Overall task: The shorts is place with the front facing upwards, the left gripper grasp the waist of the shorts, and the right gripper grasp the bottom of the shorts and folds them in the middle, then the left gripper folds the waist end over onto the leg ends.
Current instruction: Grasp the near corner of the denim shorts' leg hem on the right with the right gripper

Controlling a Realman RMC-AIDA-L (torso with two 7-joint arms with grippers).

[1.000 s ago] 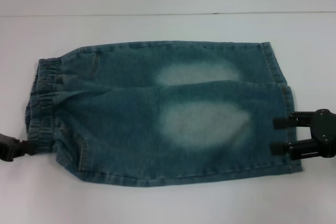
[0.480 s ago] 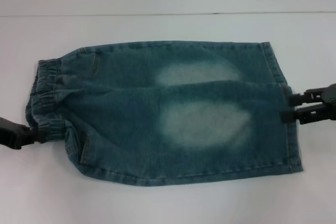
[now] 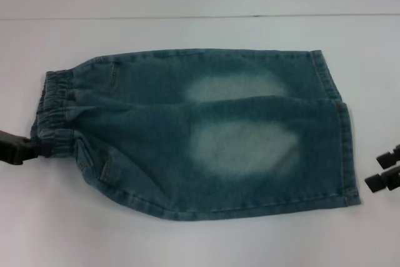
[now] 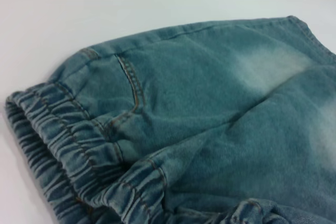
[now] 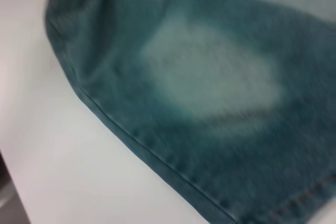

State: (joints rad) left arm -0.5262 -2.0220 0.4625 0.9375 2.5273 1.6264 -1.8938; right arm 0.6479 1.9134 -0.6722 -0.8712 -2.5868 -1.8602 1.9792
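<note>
The blue-green denim shorts (image 3: 206, 136) lie flat on the white table, legs side by side, with two pale faded patches facing up. The gathered waist (image 3: 53, 101) is at the left, the straight leg hems (image 3: 349, 148) at the right. My left gripper (image 3: 42, 147) comes in from the left edge, shut on the near corner of the waist. My right gripper (image 3: 379, 167) stands open just right of the hems, clear of the cloth. The puckered waist (image 4: 58, 145) shows at the lower left of the left wrist view. The shorts (image 5: 210, 77) and a stitched edge show in the right wrist view.
The white table (image 3: 200, 236) extends on all sides of the shorts. Its back edge (image 3: 200, 16) runs across the top of the head view. A dark strip past the table edge (image 5: 5, 192) shows in the right wrist view.
My right gripper moved off from over the leg hem and pulled back to the right. My left gripper moved away from me along the left edge, dragging the near waist corner with it.
</note>
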